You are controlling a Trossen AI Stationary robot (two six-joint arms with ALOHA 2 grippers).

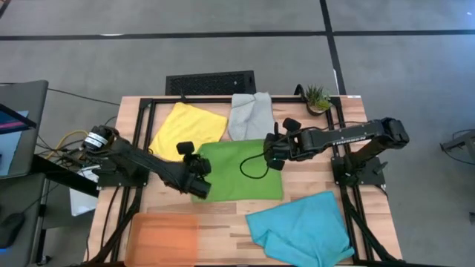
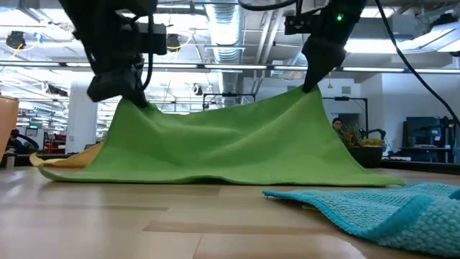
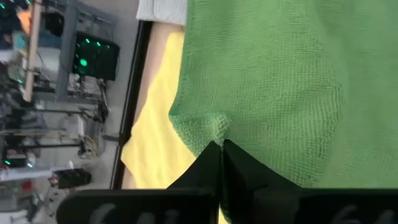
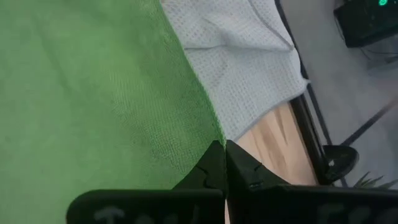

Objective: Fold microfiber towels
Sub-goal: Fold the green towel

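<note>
Both tools [image 2: 136,101] [image 2: 310,85] pinching green towel [image 2: 230,140]

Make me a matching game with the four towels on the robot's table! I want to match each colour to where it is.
Things:
1. green towel
2. yellow towel
3. light grey towel
4. turquoise towel

Places:
A. lying crumpled at the near edge of the table, by the right arm's side
B. at the far edge, close to the little potted plant
C. lifted at two corners, by the left gripper and the right gripper
D. at the far left, partly under the green one

Pairs: 1-C, 2-D, 3-B, 4-A
</note>
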